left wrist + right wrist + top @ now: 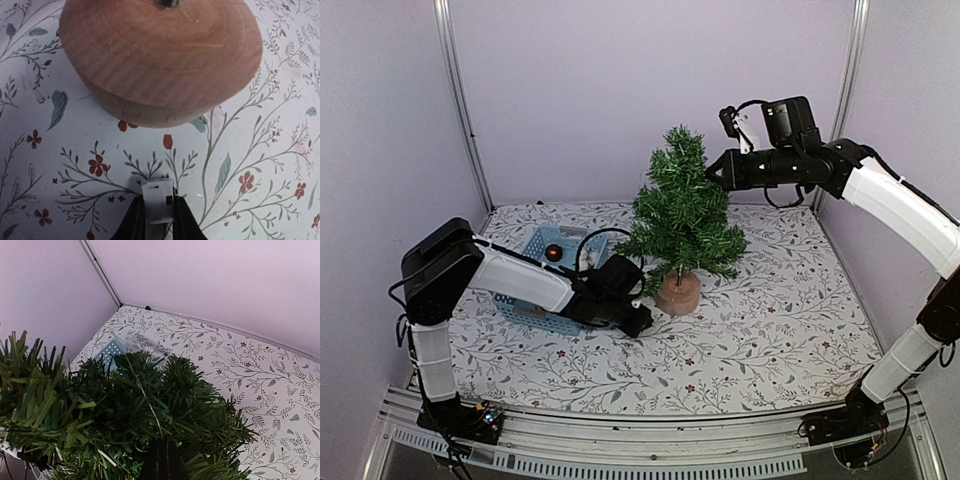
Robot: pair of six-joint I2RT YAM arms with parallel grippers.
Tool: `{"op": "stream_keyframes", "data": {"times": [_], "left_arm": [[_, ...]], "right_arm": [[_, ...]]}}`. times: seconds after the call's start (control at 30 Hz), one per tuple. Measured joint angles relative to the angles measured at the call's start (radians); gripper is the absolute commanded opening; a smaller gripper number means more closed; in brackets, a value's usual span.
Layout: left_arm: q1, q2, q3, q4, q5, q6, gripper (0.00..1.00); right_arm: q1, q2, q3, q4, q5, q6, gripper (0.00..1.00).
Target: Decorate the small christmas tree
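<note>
I see the small christmas tree (pixel 682 215) upright mid-worktop (pixel 780 330), just right of the blue basket (pixel 532 248), my left fingers (pixel 131 226) low beside its wooden base (pixel 160 55), pinched narrow on a white tag (pixel 157 200), my right fingers (pixel 162 462) shut among the upper branches.

**Left arm.** Base at the near left corner; black shoulder raised, white forearm sloping down and to the right. Wrist low and tilted steeply down, just above the bench (pixel 770 320).

**Left gripper** (pixel 637 322). Pointing right and steeply downward. The dark fingers (pixel 133 220) stand close together, pinching a small white tag (pixel 157 192) that sticks out past their tips.

**Right arm.** Base at the near right corner; the lower link climbs along the right edge to a high elbow, and the white forearm reaches left and slightly upward. Black wrist held level, well above the bench, with the camera block on top.

**Right gripper** (pixel 714 172). Pointing left, jaws fully closed into one dark wedge; nothing can be made out between them.
</note>
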Motion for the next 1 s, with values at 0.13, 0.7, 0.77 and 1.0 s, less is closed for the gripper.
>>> {"op": "stream_keyframes", "data": {"times": [0.13, 0.7, 0.77, 1.0], "left_arm": [[0.001, -0.044, -0.054, -0.002, -0.008, 0.003, 0.16], [0.001, -0.029, -0.012, -0.057, -0.013, 0.024, 0.37], [0.001, -0.018, 0.003, -0.061, -0.017, 0.024, 0.36], [0.001, -0.003, 0.021, -0.063, -0.039, 0.015, 0.12]], "right_arm": [[0.0, 0.0, -0.003, 0.0, 0.0, 0.0, 0.0], [0.0, 0.0, -0.007, 0.003, -0.003, 0.001, 0.0], [0.0, 0.0, -0.007, 0.003, -0.004, 0.001, 0.0], [0.0, 0.0, -0.007, 0.008, -0.003, 0.001, 0.0]]}}
